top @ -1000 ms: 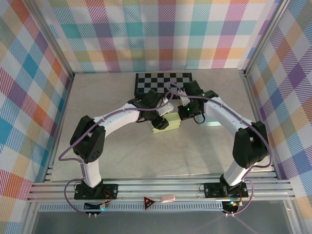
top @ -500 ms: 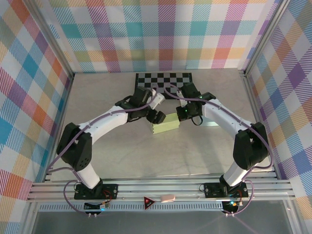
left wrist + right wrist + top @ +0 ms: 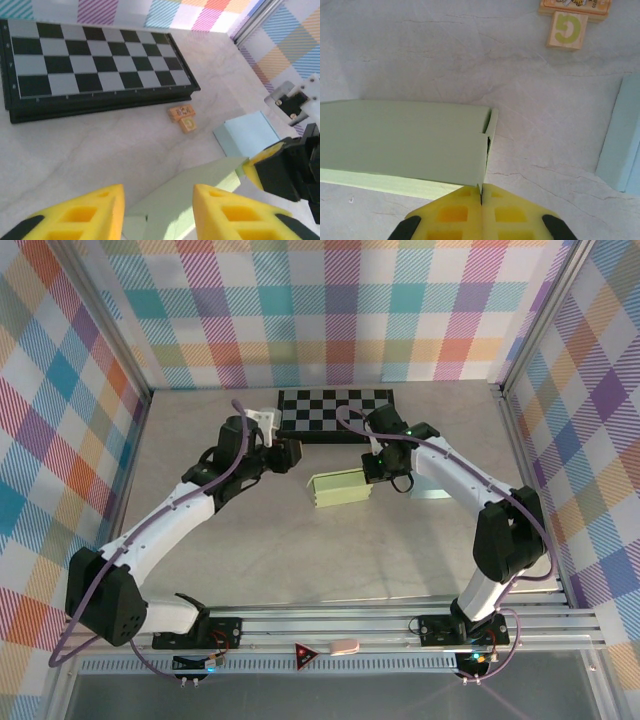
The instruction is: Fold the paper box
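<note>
Green paper box [image 3: 340, 488] sits mid-table, just near of the chessboard [image 3: 335, 412]. Right gripper [image 3: 481, 192] is pinched fully closed on the thin flap at the box's right end. Left gripper [image 3: 157, 210] hangs far-left of the box, clear of it, jaws partly apart, nothing in them. My read: anchor with the right pinch, bring the left in low on the left end, and press slowly so the paper creases rather than crumples.

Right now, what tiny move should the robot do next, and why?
Probably move the left gripper, open and apart from the green paper box, toward the box's free end nearest it. The right gripper is shut on the thin edge at the other end, steadying it.
</note>
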You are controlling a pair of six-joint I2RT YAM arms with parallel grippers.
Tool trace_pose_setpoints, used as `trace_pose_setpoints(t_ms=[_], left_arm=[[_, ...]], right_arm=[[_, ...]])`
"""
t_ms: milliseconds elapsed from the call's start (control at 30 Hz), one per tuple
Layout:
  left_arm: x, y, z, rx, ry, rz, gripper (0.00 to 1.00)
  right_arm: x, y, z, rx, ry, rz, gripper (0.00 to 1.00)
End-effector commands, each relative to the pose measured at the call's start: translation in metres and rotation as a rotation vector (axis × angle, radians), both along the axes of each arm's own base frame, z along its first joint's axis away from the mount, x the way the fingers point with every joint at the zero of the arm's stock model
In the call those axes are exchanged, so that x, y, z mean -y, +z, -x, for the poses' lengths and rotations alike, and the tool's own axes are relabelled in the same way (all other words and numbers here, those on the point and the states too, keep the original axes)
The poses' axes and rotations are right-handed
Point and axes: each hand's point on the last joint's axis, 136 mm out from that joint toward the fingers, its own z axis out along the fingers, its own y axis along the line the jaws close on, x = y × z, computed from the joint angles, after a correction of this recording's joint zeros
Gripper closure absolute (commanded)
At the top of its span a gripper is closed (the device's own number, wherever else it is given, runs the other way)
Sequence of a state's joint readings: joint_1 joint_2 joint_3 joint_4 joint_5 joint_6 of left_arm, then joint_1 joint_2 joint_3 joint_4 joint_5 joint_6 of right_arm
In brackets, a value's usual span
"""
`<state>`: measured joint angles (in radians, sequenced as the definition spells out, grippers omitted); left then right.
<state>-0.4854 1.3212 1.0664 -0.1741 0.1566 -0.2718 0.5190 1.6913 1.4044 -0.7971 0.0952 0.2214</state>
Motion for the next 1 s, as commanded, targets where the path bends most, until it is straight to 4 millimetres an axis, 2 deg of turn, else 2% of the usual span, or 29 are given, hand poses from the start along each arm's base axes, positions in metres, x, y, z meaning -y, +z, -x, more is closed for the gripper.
trace_pose_setpoints(t_ms=[0, 33, 100, 167, 333, 533, 800, 867, 967], left_arm=[[-0.008, -0.027, 0.028, -0.182, -0.014, -0.05, 0.57], [-0.009, -0.031, 0.033, -0.203, -0.029, -0.059, 0.69], [-0.01, -0.032, 0.039, -0.212, -0.04, -0.075, 0.88], [-0.007, -0.035, 0.044, -0.229, -0.07, -0.112, 0.93], [0.009, -0.055, 0.047, -0.319, -0.187, -0.23, 0.84], [0.033, -0.065, 0.049, -0.326, -0.304, -0.272, 0.74], [0.038, -0.077, 0.05, -0.334, -0.346, -0.378, 0.68], [0.033, -0.08, 0.045, -0.326, -0.317, -0.421, 0.69], [0.024, -0.073, 0.032, -0.269, -0.252, -0.468, 0.7]], right_arm=[[-0.003, 0.005, 0.0, -0.006, -0.022, 0.0, 1.0], [-0.004, 0.004, 0.0, -0.006, -0.023, 0.0, 1.0], [-0.004, 0.002, 0.0, -0.007, -0.023, 0.005, 1.0], [-0.005, 0.001, 0.0, -0.009, -0.025, 0.006, 1.0], [-0.005, -0.001, 0.002, -0.017, -0.027, 0.014, 1.0], [-0.003, -0.001, 0.002, -0.025, -0.036, 0.023, 1.0], [-0.002, -0.002, 0.004, -0.034, -0.041, 0.024, 1.0], [-0.002, -0.002, 0.003, -0.032, -0.042, 0.023, 1.0], [-0.002, -0.003, 0.004, -0.036, -0.044, 0.024, 1.0]])
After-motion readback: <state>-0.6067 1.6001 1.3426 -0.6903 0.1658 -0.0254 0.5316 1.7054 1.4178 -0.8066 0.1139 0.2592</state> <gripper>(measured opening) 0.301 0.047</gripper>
